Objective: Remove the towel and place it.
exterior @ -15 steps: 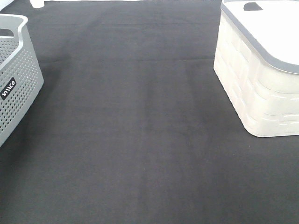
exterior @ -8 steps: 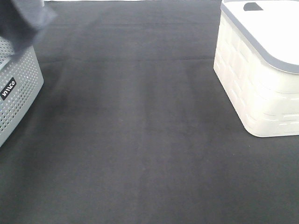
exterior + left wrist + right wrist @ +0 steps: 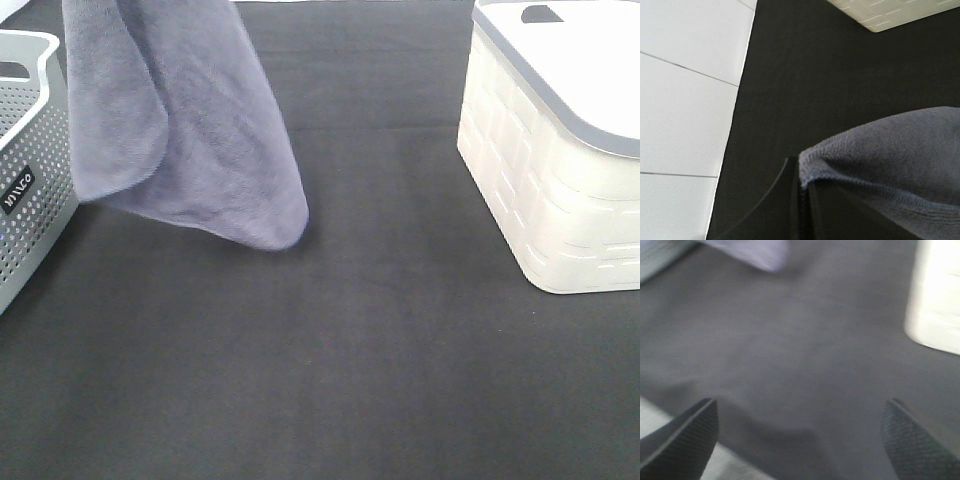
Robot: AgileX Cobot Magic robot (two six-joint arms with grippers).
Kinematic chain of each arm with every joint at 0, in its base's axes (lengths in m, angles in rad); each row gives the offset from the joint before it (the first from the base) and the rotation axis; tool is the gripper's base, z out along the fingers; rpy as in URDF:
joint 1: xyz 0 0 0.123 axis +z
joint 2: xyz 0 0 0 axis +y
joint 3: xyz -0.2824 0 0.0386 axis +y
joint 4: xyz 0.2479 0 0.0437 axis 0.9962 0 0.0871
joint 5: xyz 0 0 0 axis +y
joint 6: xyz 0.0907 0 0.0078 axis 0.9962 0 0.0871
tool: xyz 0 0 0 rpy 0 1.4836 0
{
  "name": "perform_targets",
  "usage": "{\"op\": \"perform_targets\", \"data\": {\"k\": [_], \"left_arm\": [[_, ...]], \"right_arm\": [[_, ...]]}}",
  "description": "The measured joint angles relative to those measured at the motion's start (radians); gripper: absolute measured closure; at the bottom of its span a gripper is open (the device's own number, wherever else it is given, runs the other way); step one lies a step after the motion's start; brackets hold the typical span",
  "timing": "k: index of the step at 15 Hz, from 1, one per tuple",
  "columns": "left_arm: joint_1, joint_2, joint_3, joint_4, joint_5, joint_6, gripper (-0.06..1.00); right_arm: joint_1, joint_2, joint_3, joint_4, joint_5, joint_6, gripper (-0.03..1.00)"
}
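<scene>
Over the black surface [image 3: 360, 360] we are dangling the towel [image 3: 190, 130], which was out of sight a moment ago. Our left tool [image 3: 802, 200] is pinching its edge; our right tool [image 3: 800, 435] is waiting wide apart. Gripping it with our right tool too is coming next, we think.

The surface [image 3: 350, 330] is covered edge to edge with a black, felt-like covering [image 3: 300, 400], flat but for a faint crease running across its far part. Two containers stand directly on it, well apart. At the left edge is a grey perforated basket [image 3: 30, 200] with a cut-out handle and a small black label [image 3: 17, 189] on its side. At the right is a cream bin [image 3: 540, 190] with brick-patterned walls, open at the top, with a white inside and a grey rim. The left wrist view shows the covering's straight edge, with pale tiled floor [image 3: 685, 100] beyond.
</scene>
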Motion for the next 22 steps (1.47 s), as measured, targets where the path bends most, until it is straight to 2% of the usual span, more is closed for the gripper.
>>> {"op": "perform_targets", "data": {"k": [3,5,7,11,14,16,18,20,22], "left_arm": [[-0.053,0.025,0.000,-0.001,0.000,0.005,0.94],[-0.090,0.027,0.000,-0.002,0.000,-0.005,0.94],[-0.131,0.027,0.000,-0.002,-0.037,-0.038,0.94],[-0.193,0.027,0.000,-0.002,-0.095,-0.034,0.94],[-0.243,0.027,0.000,-0.004,-0.125,0.008,0.94],[-0.262,0.032,0.000,-0.006,-0.152,0.033,0.94],[-0.278,0.037,0.000,-0.006,-0.174,0.068,0.94],[-0.296,0.049,0.000,-0.006,-0.192,0.097,0.94],[-0.310,0.062,0.000,-0.006,-0.202,0.106,0.94]], "right_arm": [[0.000,0.114,-0.008,0.233,-0.047,-0.133,0.12],[0.000,0.168,-0.008,0.358,-0.068,-0.153,0.12],[0.000,0.232,-0.008,0.481,-0.130,-0.154,0.12],[0.000,0.287,-0.008,0.542,-0.239,-0.200,0.13],[0.000,0.373,-0.008,0.564,-0.333,-0.330,0.20],[0.000,0.479,-0.008,0.666,-0.365,-0.476,0.27],[0.000,0.610,-0.008,0.842,-0.334,-0.688,0.31],[0.000,0.753,-0.008,1.042,-0.228,-0.954,0.36],[0.000,0.893,-0.008,1.184,-0.129,-1.171,0.39]]}}
